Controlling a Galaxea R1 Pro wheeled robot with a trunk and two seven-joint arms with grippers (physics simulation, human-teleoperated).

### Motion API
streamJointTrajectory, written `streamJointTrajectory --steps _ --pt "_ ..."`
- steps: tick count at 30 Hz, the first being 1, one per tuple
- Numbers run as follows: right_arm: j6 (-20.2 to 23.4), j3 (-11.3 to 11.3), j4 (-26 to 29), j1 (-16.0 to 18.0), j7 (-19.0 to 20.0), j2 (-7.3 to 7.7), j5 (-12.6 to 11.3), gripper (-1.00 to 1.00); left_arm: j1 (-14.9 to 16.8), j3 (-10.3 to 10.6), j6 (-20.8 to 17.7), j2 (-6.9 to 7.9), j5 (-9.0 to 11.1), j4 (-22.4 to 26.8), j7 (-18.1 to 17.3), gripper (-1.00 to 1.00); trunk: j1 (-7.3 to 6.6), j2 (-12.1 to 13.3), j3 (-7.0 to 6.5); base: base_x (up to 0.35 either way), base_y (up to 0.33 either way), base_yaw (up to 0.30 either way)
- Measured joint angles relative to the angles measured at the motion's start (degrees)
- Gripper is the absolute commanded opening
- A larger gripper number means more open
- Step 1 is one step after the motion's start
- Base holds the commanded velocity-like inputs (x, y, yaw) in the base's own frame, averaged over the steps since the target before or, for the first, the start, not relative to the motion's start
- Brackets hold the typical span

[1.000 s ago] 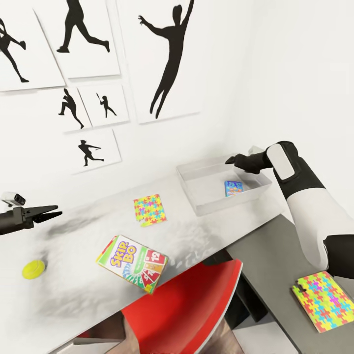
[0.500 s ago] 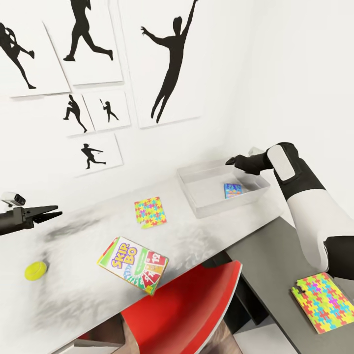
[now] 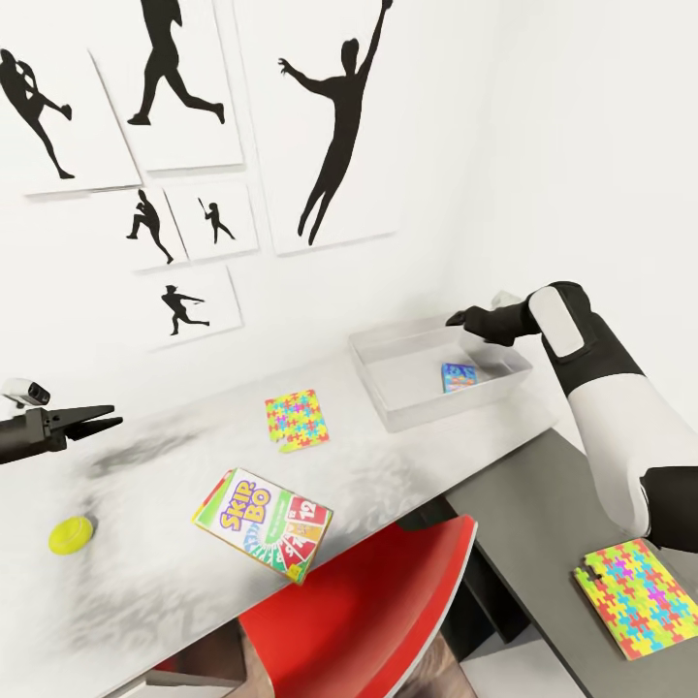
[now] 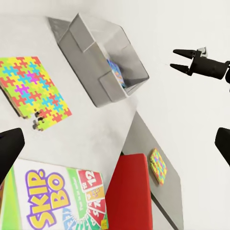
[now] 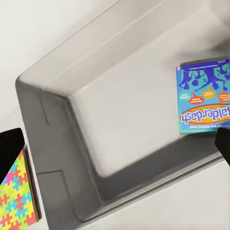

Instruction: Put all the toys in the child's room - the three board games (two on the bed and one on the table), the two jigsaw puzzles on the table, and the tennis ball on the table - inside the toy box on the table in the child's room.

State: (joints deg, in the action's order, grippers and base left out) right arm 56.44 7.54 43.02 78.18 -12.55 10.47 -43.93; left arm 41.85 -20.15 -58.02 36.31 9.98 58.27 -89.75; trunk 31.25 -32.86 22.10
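Observation:
The pale grey toy box [image 3: 388,364] stands at the table's far right end, and the small blue board game [image 3: 459,376] lies inside it. My right gripper [image 3: 451,317] hovers open and empty over the box's far rim; the left wrist view shows its fingers [image 4: 175,61] apart. The SKIP-BO box [image 3: 264,522] lies near the front edge of the table [image 3: 174,591]. One jigsaw puzzle [image 3: 296,419] lies mid-table. The tennis ball [image 3: 71,533] rests at the left. My left gripper [image 3: 109,417] is open above the table, up and left of the ball.
A red chair [image 3: 378,611] is tucked under the table's front edge, below the SKIP-BO box. A second jigsaw puzzle [image 3: 645,596] lies on the lower dark grey cabinet [image 3: 543,514] at right. The white wall with silhouette prints [image 3: 320,126] is close behind the table.
The whole view has shifted slightly as the camera moved. Both arms and the objects hold their places.

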Motion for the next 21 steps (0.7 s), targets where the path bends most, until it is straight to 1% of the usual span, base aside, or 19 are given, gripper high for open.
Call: streamJointTrajectory --steps 12,16,21 --pt "0.0 0.1 -0.1 0.0 0.0 -0.28 0.1 1.00 -0.1 -0.1 0.0 0.05 0.0 0.0 0.0 1.00 0.00 0.0 -0.01 -0.002 0.000 0.000" --pt "0.0 0.1 -0.1 0.0 0.0 -0.27 0.1 1.00 -0.1 0.0 0.0 0.05 0.0 0.0 0.0 1.00 0.01 0.0 -0.03 -0.087 0.000 -0.002" --pt "0.1 0.1 -0.1 0.0 0.0 -0.20 0.0 1.00 0.0 0.0 0.0 0.05 0.0 0.0 0.0 1.00 0.02 0.0 -0.27 -0.172 0.001 -0.048"
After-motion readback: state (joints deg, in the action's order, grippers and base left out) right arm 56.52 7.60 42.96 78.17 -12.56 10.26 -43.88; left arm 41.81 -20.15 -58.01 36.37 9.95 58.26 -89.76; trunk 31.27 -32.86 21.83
